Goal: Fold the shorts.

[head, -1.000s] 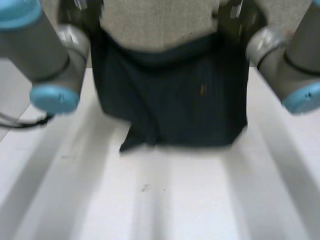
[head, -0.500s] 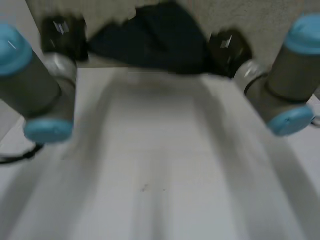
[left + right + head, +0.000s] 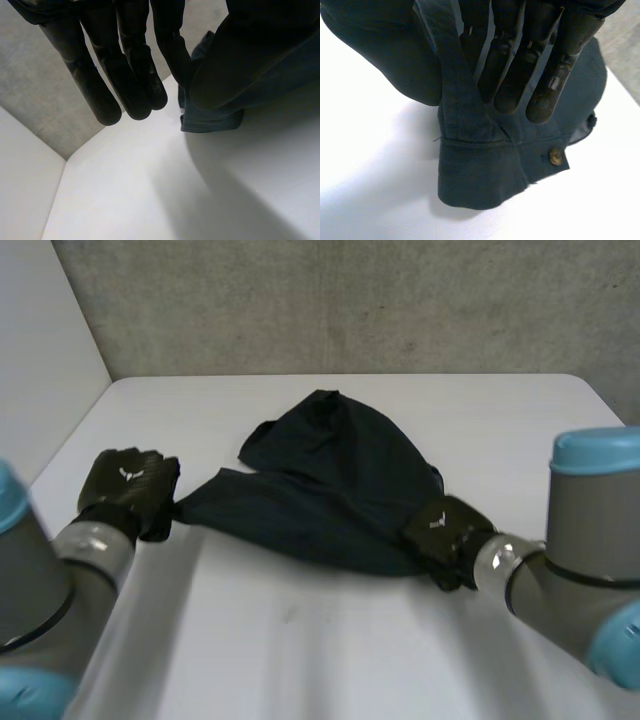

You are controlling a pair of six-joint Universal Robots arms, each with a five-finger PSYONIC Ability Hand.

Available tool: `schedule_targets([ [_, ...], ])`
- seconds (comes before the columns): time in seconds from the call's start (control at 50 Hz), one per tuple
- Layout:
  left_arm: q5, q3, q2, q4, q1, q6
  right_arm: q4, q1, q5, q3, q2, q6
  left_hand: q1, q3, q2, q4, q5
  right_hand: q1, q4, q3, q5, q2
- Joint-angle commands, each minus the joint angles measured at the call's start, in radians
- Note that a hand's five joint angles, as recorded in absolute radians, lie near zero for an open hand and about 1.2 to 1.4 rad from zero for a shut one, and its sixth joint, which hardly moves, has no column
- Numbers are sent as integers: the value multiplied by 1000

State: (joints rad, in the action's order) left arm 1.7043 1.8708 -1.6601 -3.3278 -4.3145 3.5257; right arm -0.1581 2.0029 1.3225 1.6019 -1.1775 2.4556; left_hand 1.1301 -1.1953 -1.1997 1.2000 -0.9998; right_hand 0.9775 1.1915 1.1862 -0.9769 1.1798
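The dark navy shorts (image 3: 330, 490) lie in a crumpled heap around the middle of the white counter (image 3: 300, 650), bunched up toward the far side and drawn out flatter toward the near edge. One corner stretches out to the left hand (image 3: 128, 485). The opposite near edge runs to the right hand (image 3: 440, 530).

In the left wrist view the left hand's fingers (image 3: 107, 75) are nearly straight. A stitched edge of the cloth (image 3: 212, 119) is pinched between the innermost finger and the thumb (image 3: 240, 65), and the rest of the corner droops under the thumb, beside the fingers.

In the right wrist view the right hand's fingers (image 3: 540, 95) lie fairly straight over the fabric. The thumb (image 3: 375, 55) is on the other side, so the waistband strip (image 3: 455, 105) is clamped between them. A small brass-coloured button (image 3: 555, 156) sits on the cloth just beyond the fingertips, and the end of the waistband rests on the counter.

A rough grey wall (image 3: 350, 300) runs along the counter's far edge, and a plain white panel (image 3: 40, 360) closes off the left side, meeting it at the corner. The left arm (image 3: 40, 620) and right arm (image 3: 590, 560) come in low at either near corner, flanking the shorts. Bare counter surface lies between the arms, in front of the cloth.
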Motion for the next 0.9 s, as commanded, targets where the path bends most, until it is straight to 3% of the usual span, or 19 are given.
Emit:
schedule_targets([
  [0.02, -55, 151, 123, 97, -8, 150, -99, -3, -117, 153, -120, -90, 266, -201, -197, 196, -222, 419, 205, 210, -245, 216],
  [0.08, -55, 195, 144, 106, -8, 226, -177, -6, -150, 168, -145, -150, 266, -201, -197, 196, -222, 419, 205, 210, -245, 216],
  [0.14, -57, 211, 163, 106, -11, 257, -215, -32, -164, 152, -166, -153, 266, -201, -197, 196, -222, -233, -447, -441, 407, -435],
  [0.16, -58, 212, 178, 103, -13, 266, -202, -71, -166, 132, -204, -132, -175, 240, 245, -245, 219, -488, -702, -696, 662, -690],
  [0.18, -55, 212, 184, 99, -13, 271, -189, -94, -166, 121, -224, -110, -491, 556, 560, -561, 535, -522, -736, -731, 696, -725],
  [0.2, -54, 209, 192, 93, -13, 272, -170, -117, -164, 112, -241, -83, -718, 783, 787, -787, 762, -543, -757, -752, 717, -745],
  [0.24, -57, 191, 201, 67, -16, 271, -103, -179, -161, 77, -275, 32, -951, 1016, 1021, -1021, 995, -631, -845, -839, 805, -833],
  [0.4, -55, 67, 160, -76, -7, 248, 49, -327, -160, 17, -268, 321, -928, 994, 998, -998, 973, -669, -883, -878, 843, -872],
  [0.5, -52, -19, 13, -137, 48, 188, 88, -366, -161, 10, -156, 338, -908, 973, 977, -978, 952, -655, -869, -864, 829, -857],
  [0.72, -49, -137, -282, -140, 147, 41, 152, -369, -174, -11, 76, 350, -799, 864, 869, -869, 843, -520, -734, -729, 694, -722],
  [0.9, -52, -111, -305, -151, 145, 30, 235, -363, -178, -46, 144, 364, -799, 864, 869, -869, 843, -385, -599, -593, 559, -587],
])
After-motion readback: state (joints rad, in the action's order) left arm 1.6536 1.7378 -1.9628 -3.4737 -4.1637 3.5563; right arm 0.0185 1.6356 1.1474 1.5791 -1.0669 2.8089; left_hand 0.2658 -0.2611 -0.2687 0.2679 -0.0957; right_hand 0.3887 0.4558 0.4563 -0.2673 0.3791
